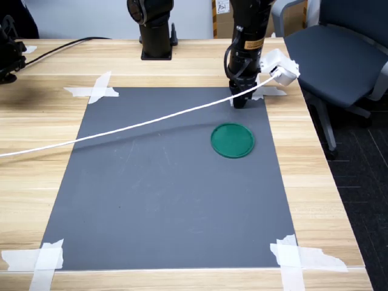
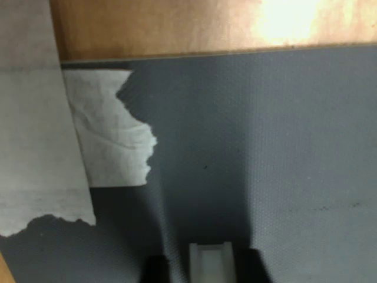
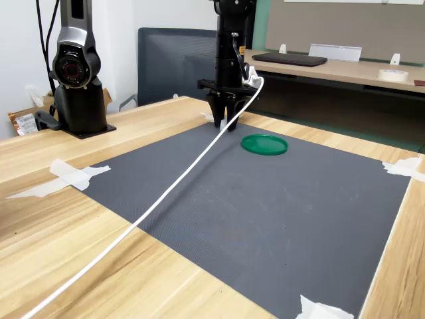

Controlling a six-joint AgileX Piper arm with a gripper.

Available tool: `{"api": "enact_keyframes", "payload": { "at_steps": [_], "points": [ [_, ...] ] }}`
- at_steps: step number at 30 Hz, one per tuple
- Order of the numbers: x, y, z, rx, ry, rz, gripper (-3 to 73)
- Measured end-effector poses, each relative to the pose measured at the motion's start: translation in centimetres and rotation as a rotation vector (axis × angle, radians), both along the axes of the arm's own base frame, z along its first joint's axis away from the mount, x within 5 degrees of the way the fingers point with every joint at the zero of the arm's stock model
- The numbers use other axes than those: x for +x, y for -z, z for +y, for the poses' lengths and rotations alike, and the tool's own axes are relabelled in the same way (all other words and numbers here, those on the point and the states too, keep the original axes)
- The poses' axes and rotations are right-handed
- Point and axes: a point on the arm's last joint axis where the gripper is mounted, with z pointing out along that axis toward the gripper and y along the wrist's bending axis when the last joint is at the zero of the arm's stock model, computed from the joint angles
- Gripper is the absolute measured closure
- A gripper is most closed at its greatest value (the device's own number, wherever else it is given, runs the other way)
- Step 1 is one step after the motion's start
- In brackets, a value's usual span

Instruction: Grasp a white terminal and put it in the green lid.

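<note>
At the mat's far corner, the gripper [image 2: 211, 268] straddled the white terminal [image 2: 210, 262], jaws apart, needing a square, centred squeeze before carrying to the green lid [image 1: 232, 140].

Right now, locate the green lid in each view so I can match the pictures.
First exterior view: green lid lies on the grey mat, right of centre, just below the gripper.
Second exterior view: upper middle, right of the gripper.
Wrist view: not in it.
Shared landmark: the white cable crossing the mat.
</note>
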Motion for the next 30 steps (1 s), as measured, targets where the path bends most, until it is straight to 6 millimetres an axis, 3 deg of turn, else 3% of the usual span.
{"api": "enact_keyframes", "payload": {
  "at_steps": [4, 13, 30],
  "points": [
    [0.0, 0.0, 0.0, 0.001, 0.008, 0.001, 61.1],
    [-0.1, -1.0, -0.1, 0.022, 0.011, -0.019, 61.4],
    [1.5, -8.9, 1.6, 0.139, 0.074, -0.112, 61.4]
  ]
}}
